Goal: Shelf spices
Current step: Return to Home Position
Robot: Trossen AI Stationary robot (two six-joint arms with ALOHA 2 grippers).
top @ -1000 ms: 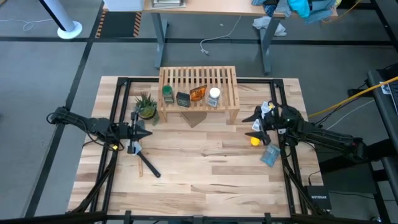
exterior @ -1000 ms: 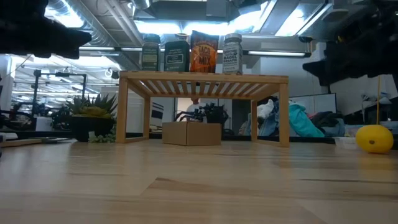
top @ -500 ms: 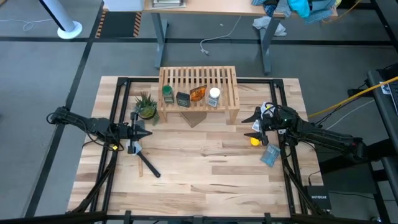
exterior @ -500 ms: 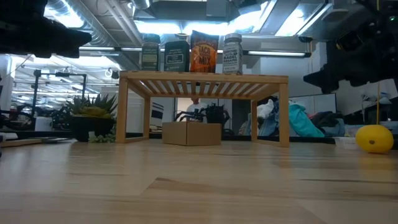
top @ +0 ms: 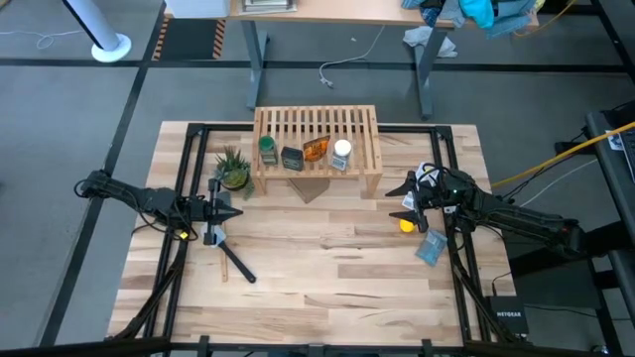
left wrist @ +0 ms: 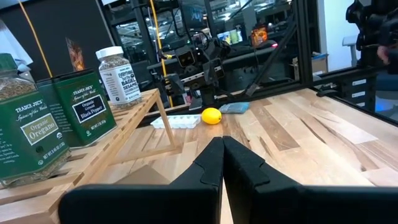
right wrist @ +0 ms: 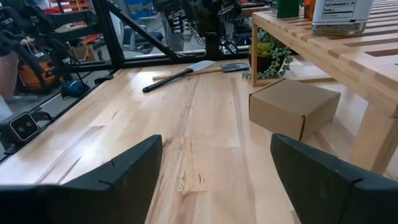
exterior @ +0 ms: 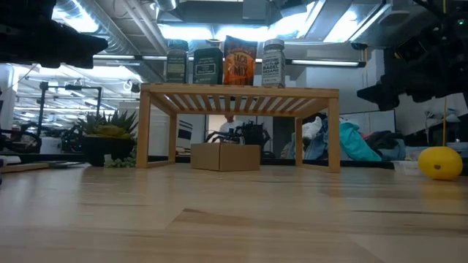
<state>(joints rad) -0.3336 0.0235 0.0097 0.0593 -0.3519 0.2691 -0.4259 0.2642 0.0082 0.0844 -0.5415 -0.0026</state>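
The light-wood shelf (top: 317, 134) stands at the table's far middle on its side legs. Four spices stand in a row on its slatted top: a green-lidded jar (top: 268, 150), a dark tin (top: 292, 158), an orange packet (top: 316, 150) and a white-capped jar (top: 341, 155). The low view shows them upright, from the jar (exterior: 177, 61) to the white-capped one (exterior: 273, 63). My left gripper (top: 238, 211) hovers shut at the table's left, pointing across the table to the right. My right gripper (top: 394, 201) hovers open to the shelf's right, with nothing between its fingers (right wrist: 112, 177).
A potted plant (top: 233, 169) stands left of the shelf and a cardboard box (top: 310, 190) lies under its near edge. A yellow lemon-like ball (top: 406, 224) and a blue packet (top: 431, 248) lie below my right gripper. A dark-handled tool (top: 236, 263) lies near left.
My right gripper has tipped a little downward while staying in place and open. The spices and the shelf have kept still.
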